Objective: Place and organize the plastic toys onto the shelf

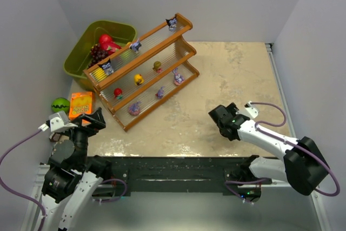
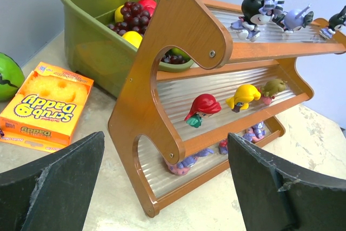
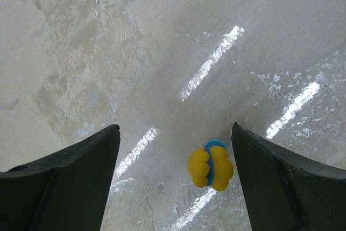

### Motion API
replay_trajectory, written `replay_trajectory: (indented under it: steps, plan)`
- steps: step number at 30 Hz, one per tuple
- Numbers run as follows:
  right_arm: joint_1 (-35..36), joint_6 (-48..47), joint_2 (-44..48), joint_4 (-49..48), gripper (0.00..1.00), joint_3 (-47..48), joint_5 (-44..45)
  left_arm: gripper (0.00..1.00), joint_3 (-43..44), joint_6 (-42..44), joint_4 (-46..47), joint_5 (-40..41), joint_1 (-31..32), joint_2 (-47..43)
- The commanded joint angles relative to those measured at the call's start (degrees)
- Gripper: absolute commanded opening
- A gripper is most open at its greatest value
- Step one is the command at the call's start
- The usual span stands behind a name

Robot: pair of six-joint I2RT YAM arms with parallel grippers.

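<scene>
**Pick-up step:** the long three-tier shelf (image 2: pixel 167 68) of orange-brown wood and clear ribbed plastic stands well away, ahead and to the left of the right gripper (image 3: pixel 174 128), which hangs with jaws spread and empty over a small yellow-and-blue plastic toy (image 3: pixel 211 164).

Plain grey walls (image 1: pixel 216 4) close in the glossy, mottled beige table (image 1: pixel 227 79), which throws bright glare streaks. The left gripper (image 2: pixel 166 135), also spread and empty, faces the shelf's end. The toy lies on the table between the right gripper's fingers, nearer the right one and untouched. The next move likely calls for centring, lowering, closing gently, then carrying it to a free spot on a tier.
</scene>
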State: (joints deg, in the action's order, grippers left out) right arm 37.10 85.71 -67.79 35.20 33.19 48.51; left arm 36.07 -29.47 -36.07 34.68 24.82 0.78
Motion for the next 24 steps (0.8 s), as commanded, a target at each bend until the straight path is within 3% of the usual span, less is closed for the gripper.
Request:
replay_trajectory:
  steps: [1, 14, 18, 24]
  plan:
    - [-0.2, 7.3, -0.2, -0.8, 0.84, -1.5, -1.8, 1.00, -0.1, -0.1, 2.1, 0.0, -0.2, -6.0]
    - [-0.1, 4.1, -0.8, -7.1, 0.74, -4.2, -6.6, 1.00, -0.1, -0.3, 2.1, 0.2, -0.2, -6.3]
    - [-0.1, 2.9, -1.0, -9.6, 0.59, -5.3, -7.4, 1.00, -0.1, -0.4, 2.0, 0.3, -0.2, -6.3]
    - [-0.1, 1.7, -3.0, -12.3, 0.46, -5.4, -8.3, 1.00, -0.1, -0.5, 2.0, 0.5, -0.2, -6.3]
